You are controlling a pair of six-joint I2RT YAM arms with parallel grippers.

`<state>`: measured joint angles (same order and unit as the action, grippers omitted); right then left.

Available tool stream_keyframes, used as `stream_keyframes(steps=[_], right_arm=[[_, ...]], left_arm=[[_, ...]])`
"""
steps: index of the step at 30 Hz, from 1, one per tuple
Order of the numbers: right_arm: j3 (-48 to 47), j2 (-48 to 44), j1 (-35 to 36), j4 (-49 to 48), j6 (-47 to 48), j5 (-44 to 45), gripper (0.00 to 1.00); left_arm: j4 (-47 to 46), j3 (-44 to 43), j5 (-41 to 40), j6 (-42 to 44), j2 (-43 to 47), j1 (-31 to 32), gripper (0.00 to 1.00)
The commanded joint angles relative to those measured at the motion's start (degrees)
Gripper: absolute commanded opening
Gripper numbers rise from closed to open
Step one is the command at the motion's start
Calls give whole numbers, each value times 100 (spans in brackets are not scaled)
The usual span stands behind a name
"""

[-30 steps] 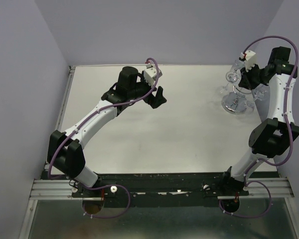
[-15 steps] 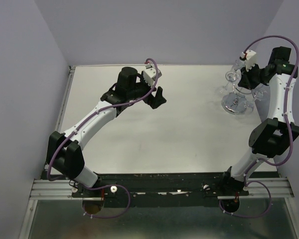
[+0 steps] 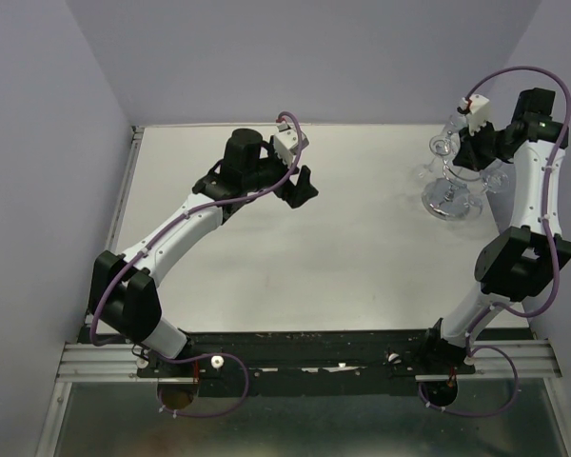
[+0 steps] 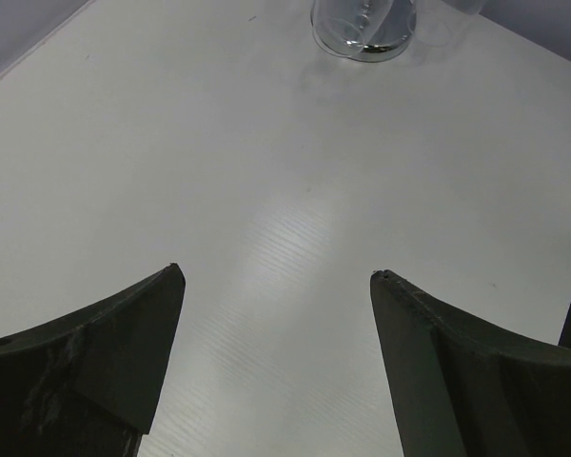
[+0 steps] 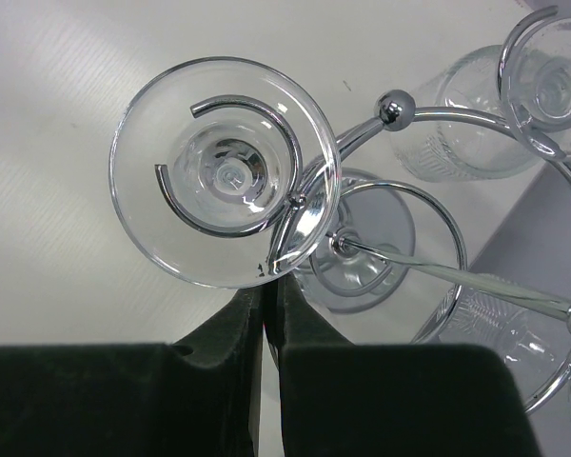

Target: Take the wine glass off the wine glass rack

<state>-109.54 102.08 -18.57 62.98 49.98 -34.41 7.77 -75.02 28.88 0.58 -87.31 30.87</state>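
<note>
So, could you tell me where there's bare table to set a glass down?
The widest bare patch of the white table lies between the open left fingers, the shiny chrome wire rack and the near edge. The far right corner is crowded: the rack's hanging glasses, with the right fingers shut beside one clear wine glass.

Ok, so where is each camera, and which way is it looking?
Top: high up behind the robot, looking down at the table; the left arm, right arm, left gripper and right gripper all show.
Left wrist: on the left arm, looking down and ahead over bare table; its two open fingers show.
Right wrist: on the right arm, looking down on the rack and a glass; its shut fingers show.
Shared: all three see the rack; the left wrist catches only its base.
</note>
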Motion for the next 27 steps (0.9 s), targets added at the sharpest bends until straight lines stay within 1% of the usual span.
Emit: stream_keyframes(steps=[1, 14, 27], right_arm=[[-139, -390, 169, 83, -190, -681, 1], [73, -839, 661, -14, -585, -830, 1], [485, -1498, 1592, -14, -946, -962, 1]], left_arm=[[-179, 111, -76, -32, 161, 24, 95], [-258, 190, -50, -225, 188, 24, 95], [-381, 278, 3, -304, 153, 24, 95]])
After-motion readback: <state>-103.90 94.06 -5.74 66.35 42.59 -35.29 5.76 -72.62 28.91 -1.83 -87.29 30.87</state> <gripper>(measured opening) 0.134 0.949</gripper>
